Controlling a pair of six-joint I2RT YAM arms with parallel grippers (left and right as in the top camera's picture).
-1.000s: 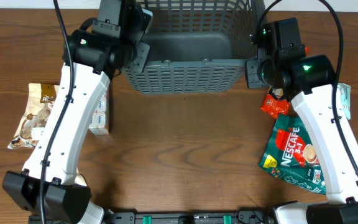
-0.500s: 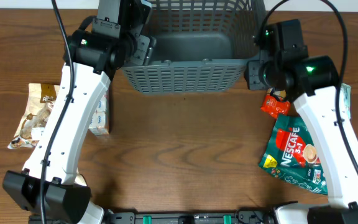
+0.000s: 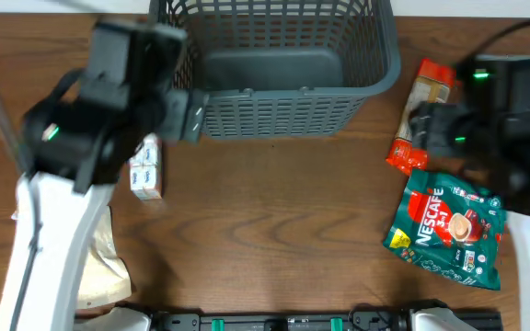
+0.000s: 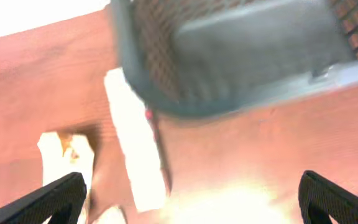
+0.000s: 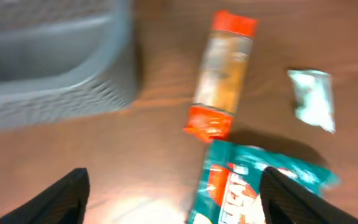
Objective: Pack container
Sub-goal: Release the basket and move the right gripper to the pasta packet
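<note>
The container (image 3: 283, 93), a dark grey slotted basket, stands at the back middle of the table with nothing in it. My left gripper (image 3: 184, 112) hovers off its front left corner, blurred by motion. In the left wrist view that gripper (image 4: 191, 205) is open, wide apart over bare wood, with the container (image 4: 241, 56) ahead. My right gripper (image 3: 426, 129) hangs to the right of the container, above an orange packet (image 3: 417, 115). The right wrist view shows this gripper (image 5: 176, 199) open and holding nothing, the container (image 5: 55, 62) to its left.
A small white box (image 3: 145, 167) lies left of centre, and a beige snack bag (image 3: 99, 267) sits under the left arm. A green Nescafe bag (image 3: 449, 230) lies at right below the orange packet (image 5: 222, 74). A pale sachet (image 5: 312, 99) lies further right.
Both grippers have opened and come off the container's front corners. The left arm has swung left and toward the front, the right arm out to the right.
</note>
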